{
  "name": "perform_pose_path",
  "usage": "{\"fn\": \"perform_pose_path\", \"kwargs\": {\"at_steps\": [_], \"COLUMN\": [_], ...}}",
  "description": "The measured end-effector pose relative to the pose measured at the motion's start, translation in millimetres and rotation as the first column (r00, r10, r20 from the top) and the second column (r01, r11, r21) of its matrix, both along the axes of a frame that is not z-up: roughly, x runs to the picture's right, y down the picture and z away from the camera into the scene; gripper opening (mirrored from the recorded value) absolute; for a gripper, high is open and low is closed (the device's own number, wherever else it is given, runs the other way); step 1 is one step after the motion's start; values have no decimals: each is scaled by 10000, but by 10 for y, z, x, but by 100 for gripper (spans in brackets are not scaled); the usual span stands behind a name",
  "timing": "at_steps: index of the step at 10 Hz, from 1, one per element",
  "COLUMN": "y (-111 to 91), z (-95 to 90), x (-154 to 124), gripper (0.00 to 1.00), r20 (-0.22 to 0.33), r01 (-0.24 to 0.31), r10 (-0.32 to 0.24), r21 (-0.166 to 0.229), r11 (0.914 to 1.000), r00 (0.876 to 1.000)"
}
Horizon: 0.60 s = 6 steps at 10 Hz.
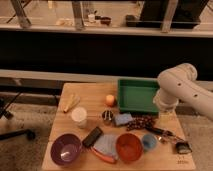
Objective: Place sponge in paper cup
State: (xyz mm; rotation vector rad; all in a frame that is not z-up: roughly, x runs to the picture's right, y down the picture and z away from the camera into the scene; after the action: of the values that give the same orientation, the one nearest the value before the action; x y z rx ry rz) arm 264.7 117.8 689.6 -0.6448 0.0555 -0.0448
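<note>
The sponge [122, 119], a small blue-grey block, lies flat near the middle of the wooden table [90, 95]. It sits just right of a little dark metal cup [107, 116]. The white paper cup [79, 116] stands upright further left, about two cup widths from the sponge. My white arm [175, 86] hangs over the table's right side, above the green bin's right end. The gripper itself is in view there, with its jaws standing wide. Nothing touches the sponge or the cup.
A green bin [137, 96] stands at the back right, an orange ball [110, 100] beside it. Along the front sit a purple bowl [65, 149], black block [92, 136], pale-blue cloth [106, 145], orange bowl [129, 146] and small blue cup [148, 142]. A dark cluster [140, 122] lies right of the sponge.
</note>
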Motion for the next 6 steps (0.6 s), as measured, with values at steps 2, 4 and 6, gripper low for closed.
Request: {"fn": "perform_pose_path", "kwargs": {"at_steps": [2, 4, 6], "y": [96, 156, 240], "z": [84, 105, 137], "x": [-183, -264, -384], "gripper": [80, 80, 80], "r20": [85, 136, 284], "r01": [454, 682, 954], "r10": [-452, -677, -940], "r21": [-289, -412, -539], "r11": [9986, 9968, 9940], "r00": [9989, 9976, 9952]}}
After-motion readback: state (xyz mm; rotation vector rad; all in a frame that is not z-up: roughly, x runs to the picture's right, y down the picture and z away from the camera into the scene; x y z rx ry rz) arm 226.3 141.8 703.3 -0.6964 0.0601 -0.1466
